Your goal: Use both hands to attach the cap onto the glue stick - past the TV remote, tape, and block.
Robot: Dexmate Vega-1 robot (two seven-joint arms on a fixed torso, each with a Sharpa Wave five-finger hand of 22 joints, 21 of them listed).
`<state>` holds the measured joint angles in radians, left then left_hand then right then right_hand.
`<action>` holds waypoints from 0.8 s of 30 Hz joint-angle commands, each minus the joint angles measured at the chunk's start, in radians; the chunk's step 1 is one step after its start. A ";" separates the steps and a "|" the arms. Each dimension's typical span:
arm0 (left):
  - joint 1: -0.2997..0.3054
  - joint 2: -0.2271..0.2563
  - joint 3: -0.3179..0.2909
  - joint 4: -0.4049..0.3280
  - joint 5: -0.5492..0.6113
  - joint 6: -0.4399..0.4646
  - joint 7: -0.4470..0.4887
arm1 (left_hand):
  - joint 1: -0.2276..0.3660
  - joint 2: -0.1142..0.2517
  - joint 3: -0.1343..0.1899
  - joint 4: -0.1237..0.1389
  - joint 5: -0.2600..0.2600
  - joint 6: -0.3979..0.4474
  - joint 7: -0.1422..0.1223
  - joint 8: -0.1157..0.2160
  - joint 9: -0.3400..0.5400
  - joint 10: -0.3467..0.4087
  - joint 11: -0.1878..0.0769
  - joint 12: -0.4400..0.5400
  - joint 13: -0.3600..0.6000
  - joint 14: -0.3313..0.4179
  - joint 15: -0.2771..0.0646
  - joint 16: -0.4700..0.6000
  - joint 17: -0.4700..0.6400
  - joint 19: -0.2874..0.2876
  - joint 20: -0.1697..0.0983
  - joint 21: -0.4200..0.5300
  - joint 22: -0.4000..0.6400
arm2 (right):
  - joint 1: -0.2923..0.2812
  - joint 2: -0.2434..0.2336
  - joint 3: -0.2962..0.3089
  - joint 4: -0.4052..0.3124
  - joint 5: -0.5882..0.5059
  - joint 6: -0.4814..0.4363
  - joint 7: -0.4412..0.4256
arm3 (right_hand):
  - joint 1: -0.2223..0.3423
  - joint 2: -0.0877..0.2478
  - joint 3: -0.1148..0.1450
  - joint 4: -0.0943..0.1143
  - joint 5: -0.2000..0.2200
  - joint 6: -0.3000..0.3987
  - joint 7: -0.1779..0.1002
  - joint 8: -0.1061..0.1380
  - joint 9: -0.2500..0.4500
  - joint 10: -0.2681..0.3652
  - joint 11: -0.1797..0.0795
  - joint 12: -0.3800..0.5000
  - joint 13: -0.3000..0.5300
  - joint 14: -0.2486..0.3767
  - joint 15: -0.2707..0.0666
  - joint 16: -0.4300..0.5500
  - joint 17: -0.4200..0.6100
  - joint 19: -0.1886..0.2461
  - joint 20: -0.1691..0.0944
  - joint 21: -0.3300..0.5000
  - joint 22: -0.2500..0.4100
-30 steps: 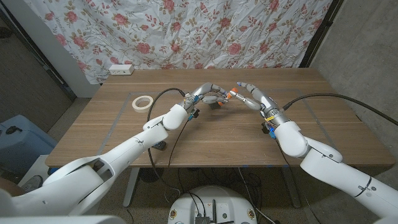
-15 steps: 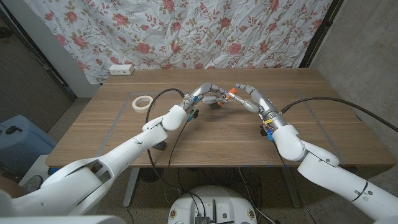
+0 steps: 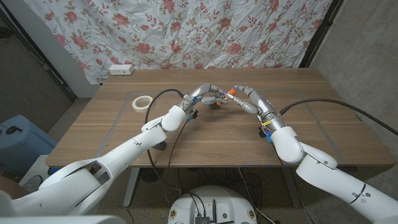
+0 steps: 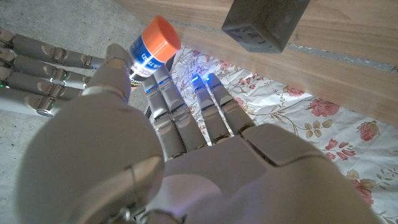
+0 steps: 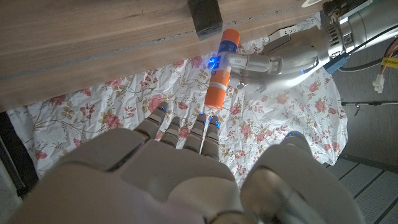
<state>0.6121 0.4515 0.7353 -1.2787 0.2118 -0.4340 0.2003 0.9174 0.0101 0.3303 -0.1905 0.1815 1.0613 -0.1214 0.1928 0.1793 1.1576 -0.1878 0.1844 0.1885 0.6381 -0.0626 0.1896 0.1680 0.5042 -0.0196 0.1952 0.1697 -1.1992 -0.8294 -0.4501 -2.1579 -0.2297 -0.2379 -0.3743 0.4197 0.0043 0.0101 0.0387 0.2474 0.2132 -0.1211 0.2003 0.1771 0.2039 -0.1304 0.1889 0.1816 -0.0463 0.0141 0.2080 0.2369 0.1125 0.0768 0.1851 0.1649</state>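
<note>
From the head view, my left hand [image 3: 208, 95] and right hand [image 3: 244, 96] meet over the middle of the table [image 3: 124, 134], fingertips nearly touching, and between them sits the glue stick [image 3: 231, 92], of which I can make out little more than an orange spot; which hand holds it is hard to tell here, and a dark thing under my left fingers is too hidden to name. The tape [image 3: 142, 102] lies well apart to my left on the wood, a white power strip [image 3: 120, 69] sits at the far edge, and a rose-printed cloth [image 3: 205, 31] hangs behind, with grey walls either side. In the left wrist view, my left hand [image 4: 186, 155] shows its palm, fingers [image 4: 186, 112] pressed side by side and reaching toward the glue stick [image 4: 152, 55], whose orange end faces me; its blue and white label is too blurred to read. My right hand's fingers [image 4: 43, 68] lie beside it, and the block [image 4: 264, 22], grey, is cut off at the frame's edge. In the right wrist view, my right hand [image 5: 180, 180] lies below the glue stick [image 5: 222, 65], which my left fingers [image 5: 273, 62] pinch at its middle; the label's writing stays unreadable, and a dark block [image 5: 205, 17] stands on the table at its upper end.
</note>
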 commanded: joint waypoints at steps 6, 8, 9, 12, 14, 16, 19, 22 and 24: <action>0.005 0.000 -0.004 0.002 0.003 -0.009 0.007 | 0.010 0.031 0.032 0.024 0.004 0.065 0.042 0.008 0.017 0.033 -0.025 0.006 0.005 0.011 -0.131 -0.003 0.001 -0.001 -0.004 0.001 0.004 | 0.012 0.004 -0.007 0.003 -0.006 -0.003 0.030 | -0.012 0.008 -0.002 0.004 -0.002 0.017 -0.006 0.005 0.001 0.017 0.000 0.007 0.002 0.000 -0.001 0.010 -0.002 0.011 -0.003 0.007 0.005; 0.003 -0.001 -0.004 0.004 0.003 -0.010 0.007 | 0.010 0.030 0.032 0.023 0.004 0.066 0.040 0.009 0.017 0.031 -0.025 0.005 0.005 0.010 -0.131 -0.003 0.001 -0.001 -0.004 0.001 0.004 | 0.014 0.005 -0.008 0.005 -0.004 -0.001 0.033 | -0.012 0.009 -0.001 0.004 -0.002 0.019 -0.005 0.005 0.001 0.018 0.001 0.008 0.002 0.000 -0.001 0.010 -0.002 0.011 -0.004 0.007 0.005; 0.003 -0.001 -0.004 0.005 0.004 -0.010 0.007 | 0.010 0.030 0.032 0.023 0.004 0.066 0.040 0.008 0.017 0.031 -0.025 0.005 0.005 0.010 -0.131 -0.003 0.001 -0.001 -0.004 0.001 0.004 | 0.015 0.005 -0.009 0.007 -0.004 0.001 0.035 | -0.013 0.009 -0.001 0.004 -0.003 0.019 -0.006 0.005 0.001 0.019 0.000 0.008 0.002 0.000 -0.001 0.010 -0.002 0.012 -0.004 0.007 0.005; 0.001 -0.003 -0.004 0.009 0.003 -0.011 0.008 | 0.010 0.029 0.032 0.023 0.004 0.066 0.040 0.008 0.017 0.034 -0.025 0.006 0.005 0.011 -0.131 -0.002 0.001 -0.001 -0.004 0.001 0.004 | 0.018 0.006 -0.010 0.009 -0.004 0.003 0.036 | -0.014 0.011 -0.001 0.003 -0.003 0.021 -0.004 0.005 0.001 0.022 -0.001 0.008 0.002 0.000 -0.003 0.011 -0.003 0.012 -0.004 0.007 0.005; 0.000 -0.004 -0.003 0.011 0.004 -0.012 0.008 | 0.010 0.030 0.032 0.023 0.004 0.066 0.040 0.008 0.017 0.033 -0.025 0.006 0.005 0.011 -0.131 -0.002 0.002 -0.001 -0.005 0.001 0.004 | 0.020 0.003 -0.012 0.009 -0.007 0.003 0.040 | -0.014 0.012 -0.001 0.003 -0.004 0.022 -0.004 0.004 0.001 0.023 -0.001 0.008 0.002 0.000 -0.003 0.011 -0.003 0.012 -0.004 0.007 0.005; -0.001 -0.005 -0.002 0.013 0.004 -0.013 0.008 | 0.010 0.030 0.032 0.023 0.004 0.067 0.040 0.009 0.017 0.033 -0.024 0.006 0.005 0.011 -0.132 -0.002 0.002 0.000 -0.005 0.001 0.004 | 0.020 0.004 -0.011 0.010 -0.006 0.005 0.039 | -0.015 0.012 -0.001 0.003 -0.004 0.022 -0.004 0.004 0.001 0.023 0.000 0.008 0.002 0.001 -0.003 0.012 -0.003 0.013 -0.005 0.007 0.005; 0.000 -0.005 -0.002 0.012 0.003 -0.010 0.006 | 0.010 0.030 0.032 0.023 0.004 0.066 0.040 0.008 0.017 0.033 -0.024 0.006 0.005 0.011 -0.132 -0.002 0.001 -0.001 -0.005 0.001 0.004 | 0.022 0.006 -0.013 0.011 -0.007 0.002 0.041 | -0.015 0.013 -0.001 0.002 -0.005 0.024 -0.005 0.004 0.001 0.025 -0.001 0.008 0.002 0.002 -0.003 0.012 -0.004 0.014 -0.005 0.007 0.005; 0.001 -0.004 -0.002 0.009 0.005 -0.006 0.008 | 0.009 0.030 0.033 0.023 0.004 0.066 0.040 0.008 0.017 0.032 -0.024 0.005 0.006 0.011 -0.132 -0.003 0.001 -0.001 -0.005 0.001 0.004 | 0.024 0.003 -0.014 0.013 -0.010 0.004 0.044 | -0.015 0.015 -0.001 0.002 -0.006 0.027 -0.004 0.004 0.001 0.029 -0.002 0.009 0.002 0.003 -0.003 0.012 -0.005 0.014 -0.005 0.007 0.005; 0.003 -0.002 -0.004 0.005 0.005 -0.002 0.009 | 0.009 0.030 0.033 0.024 0.004 0.065 0.041 0.008 0.017 0.031 -0.024 0.005 0.006 0.011 -0.132 -0.003 0.001 -0.001 -0.005 0.001 0.004 | 0.025 0.004 -0.015 0.013 -0.010 0.001 0.046 | -0.015 0.015 -0.001 0.002 -0.006 0.028 -0.004 0.004 0.001 0.030 -0.002 0.008 0.002 0.003 -0.003 0.012 -0.005 0.014 -0.005 0.007 0.005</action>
<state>0.6145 0.4491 0.7325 -1.2713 0.2150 -0.4438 0.2069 0.9174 0.0101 0.3303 -0.1904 0.1813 1.0613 -0.1215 0.1928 0.1793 1.1576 -0.1878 0.1859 0.1883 0.6397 -0.0608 0.1896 0.1680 0.5042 -0.0195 0.1952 0.1697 -1.1818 -0.8255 -0.4604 -2.1503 -0.2361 -0.2378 -0.3390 0.4080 0.0161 0.0101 0.0387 0.2437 0.2322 -0.1235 0.2003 0.1771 0.2253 -0.1341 0.1925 0.1817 -0.0463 0.0142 0.2155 0.2323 0.1196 0.0695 0.1851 0.1649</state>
